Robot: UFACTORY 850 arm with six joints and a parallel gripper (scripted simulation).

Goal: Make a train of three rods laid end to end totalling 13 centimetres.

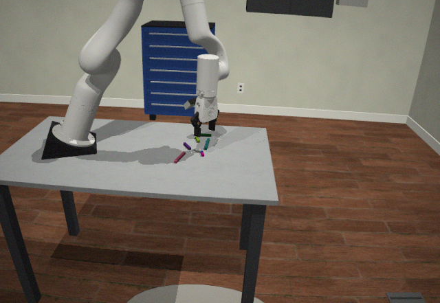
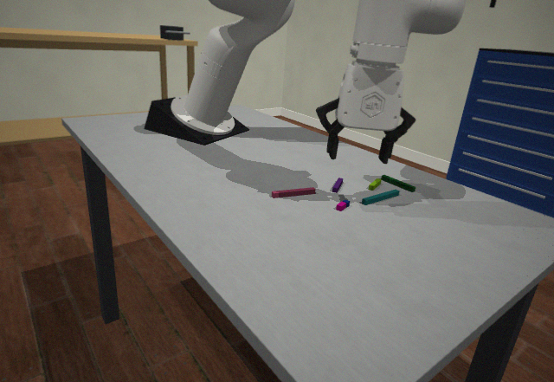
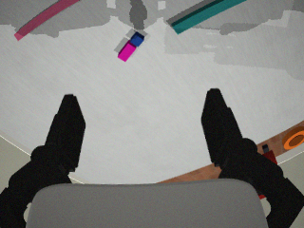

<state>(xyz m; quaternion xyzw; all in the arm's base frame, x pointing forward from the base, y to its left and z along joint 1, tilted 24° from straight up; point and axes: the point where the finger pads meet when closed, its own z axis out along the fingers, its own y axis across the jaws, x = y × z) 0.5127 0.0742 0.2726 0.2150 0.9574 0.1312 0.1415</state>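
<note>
The magenta rod point(image 1: 202, 154) point(image 2: 341, 205) point(image 3: 126, 51) and the blue rod point(image 1: 202, 151) point(image 2: 347, 203) point(image 3: 137, 39) lie end to end in one line, with no visible gap. The pink rod point(image 1: 179, 157) point(image 2: 293, 192) point(image 3: 45, 18) lies apart on the robot base's side. The turquoise rod point(image 1: 206, 143) point(image 2: 380, 197) point(image 3: 209, 17) lies on the other side. The purple rod point(image 1: 186, 146) point(image 2: 338, 184), the lime rod point(image 1: 197, 139) point(image 2: 375, 184) and the green rod point(image 1: 205, 135) point(image 2: 398, 183) lie farther back. My gripper point(image 1: 204, 132) point(image 2: 357, 159) point(image 3: 142, 106) is open and empty, above the table.
The lime rod's far end is close to the green rod; the exact gap is too small to tell. The robot's black base point(image 1: 69, 152) point(image 2: 196, 135) stands on the grey table point(image 1: 141, 182) point(image 2: 291, 270). The blue drawer cabinet point(image 1: 170, 75) point(image 2: 505, 122) stands behind the table.
</note>
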